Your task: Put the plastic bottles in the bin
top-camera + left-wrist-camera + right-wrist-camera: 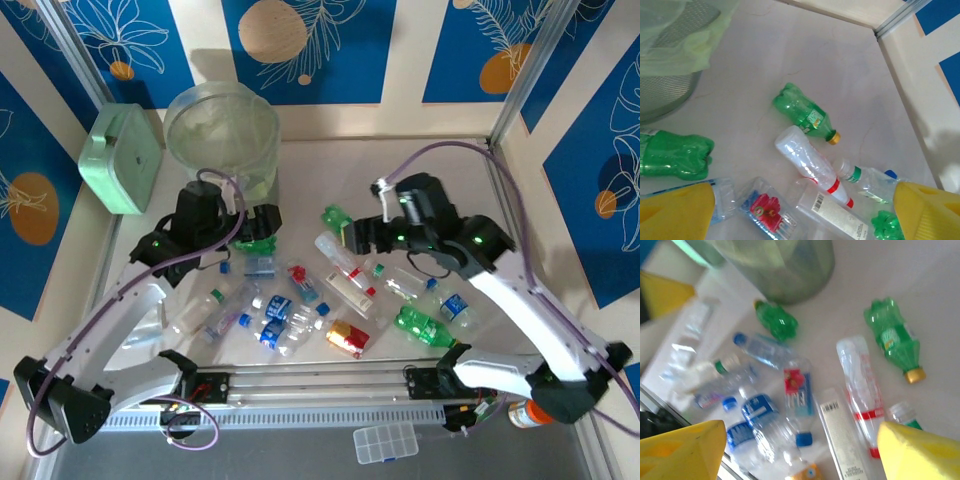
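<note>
The surface (765,50) is pale, smooth and matt, with no shine. The plastic bottles (290,320) lying on it are thin, shiny plastic. Most are see-through and some look crinkled. One green bottle (802,112) near the middle of the left wrist view is bumpy, glossy plastic with a gold-coloured cap (833,137).

At the upper left of the overhead view, the bin (260,150) is silvery metal mesh, and its bag liner (680,45) is thin, soft, wrinkly film. The mint green box (120,160) beside it looks like smooth hard plastic.

The fingers (675,212) of the left gripper (804,190) are plain yellow plastic, smooth and dull. At the bottom of the overhead view, the rail (320,385) is ridged, silvery metal.
</note>
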